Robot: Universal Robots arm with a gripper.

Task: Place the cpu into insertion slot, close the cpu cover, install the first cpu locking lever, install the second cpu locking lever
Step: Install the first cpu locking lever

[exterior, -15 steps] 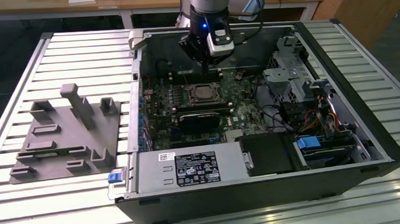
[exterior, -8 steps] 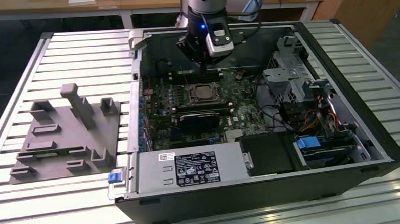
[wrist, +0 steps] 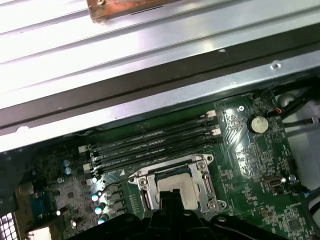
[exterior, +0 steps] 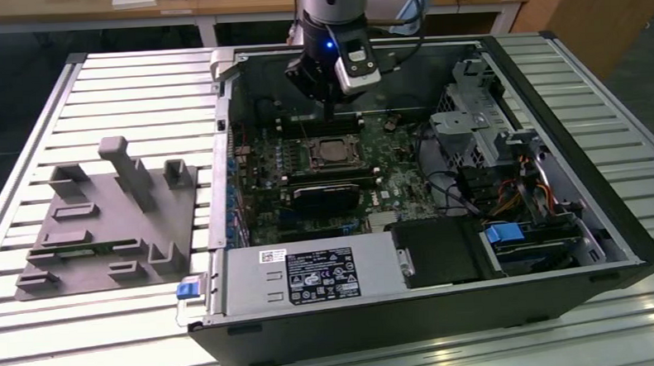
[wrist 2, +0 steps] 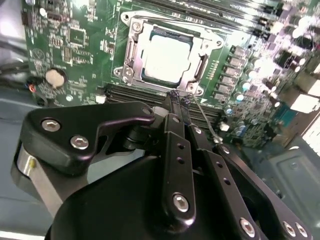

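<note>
Pincer [wrist 2: 178, 98] near cpu cover [wrist 2: 131, 49]

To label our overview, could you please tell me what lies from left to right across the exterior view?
Grey plastic fixture block, dull silver-grey square cpu, silvery metal drive cage.

cpu [wrist 2: 166, 59]: smooth metal top, dull silver-grey | cpu cover [wrist 2: 131, 50]: bright silvery metal | hand [wrist 2: 178, 96]: matt black with shiny screw heads | motherboard [wrist 2: 75, 55]: glossy green | surface [exterior: 114, 93]: ribbed bare metal, satin sheen | fixture [exterior: 107, 217]: matt grey plastic
</note>
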